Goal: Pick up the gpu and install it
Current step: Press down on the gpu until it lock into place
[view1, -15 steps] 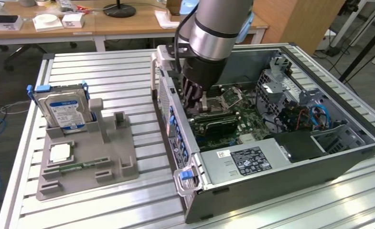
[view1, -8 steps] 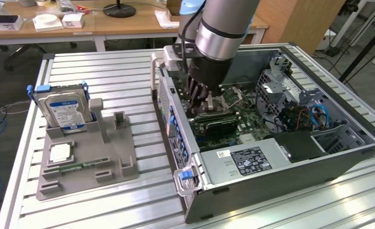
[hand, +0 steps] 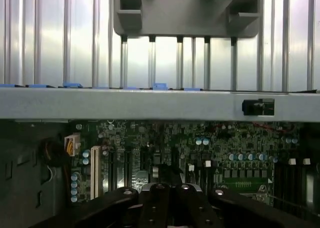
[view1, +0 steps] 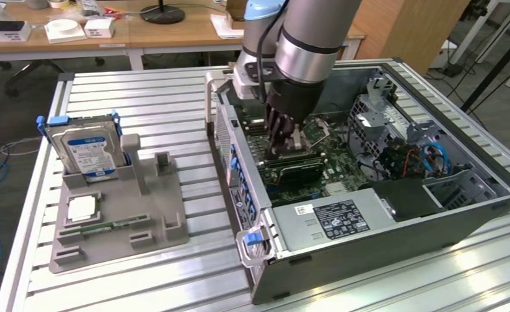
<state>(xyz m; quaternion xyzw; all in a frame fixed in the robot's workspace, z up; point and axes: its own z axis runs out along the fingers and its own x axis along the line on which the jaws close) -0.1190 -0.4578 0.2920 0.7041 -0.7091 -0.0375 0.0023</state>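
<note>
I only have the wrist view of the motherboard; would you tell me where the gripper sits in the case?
Observer: The gripper is down inside the open case, jaws shut, right at the black gpu on the motherboard.
Operator: What is in the holder beside the case?
Observer: A hard drive stands upright in the grey holder, at the exterior view's left.
Operator: Anything else there?
Observer: A green memory stick lies flat in it.

A robotics lab: a slatted aluminium tabletop [view1: 133, 97] carries an open computer case [view1: 394, 214], with cluttered wooden desks [view1: 107, 39] behind.
</note>
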